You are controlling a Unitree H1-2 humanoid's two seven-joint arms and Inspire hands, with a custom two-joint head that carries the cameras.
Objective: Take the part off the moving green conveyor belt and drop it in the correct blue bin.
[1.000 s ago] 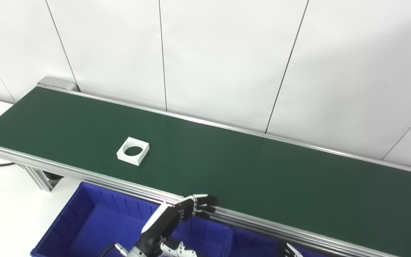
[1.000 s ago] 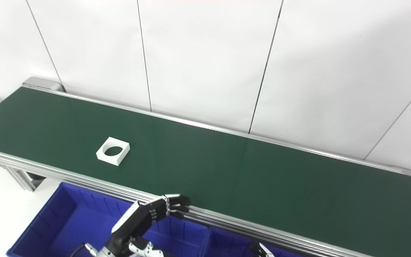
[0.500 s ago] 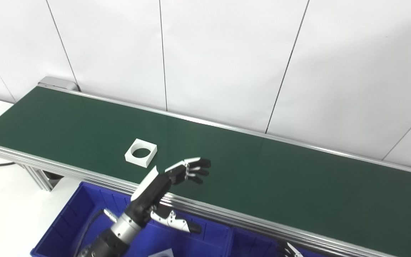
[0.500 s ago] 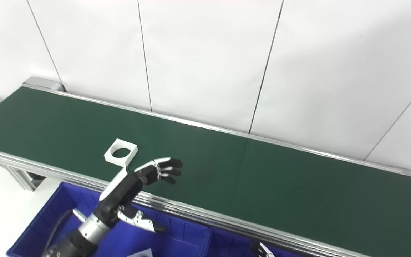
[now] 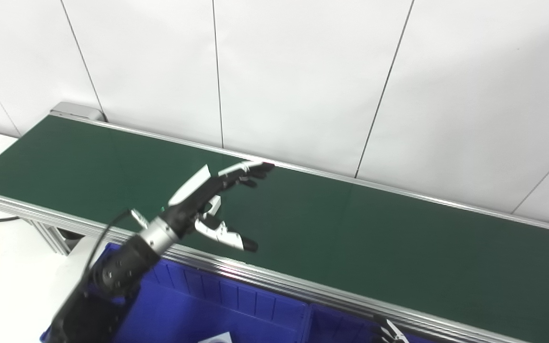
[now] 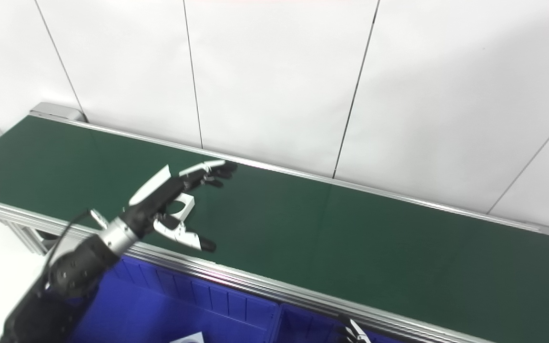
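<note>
The white square part with a round hole (image 6: 186, 204) lies on the green conveyor belt (image 5: 350, 228), mostly hidden behind my left hand; only a corner of it shows (image 5: 215, 206). My left hand (image 5: 208, 193) is open, fingers stretched toward the far wall and thumb spread toward the near rail, held above the belt over the part. It also shows in the right eye view (image 6: 172, 190). Only the fingertips of my right hand (image 5: 389, 333) show at the bottom edge.
A blue bin (image 5: 236, 305) with dividers stands below the belt's near rail (image 5: 279, 286); a white piece (image 5: 215, 337) lies in it at the bottom edge. A second blue bin (image 5: 336, 326) adjoins it on the right. A white panelled wall runs behind the belt.
My left hand rose from the bin's edge, moved out over the belt and now covers the part. The part drifted right along the belt. The right hand stayed put.
</note>
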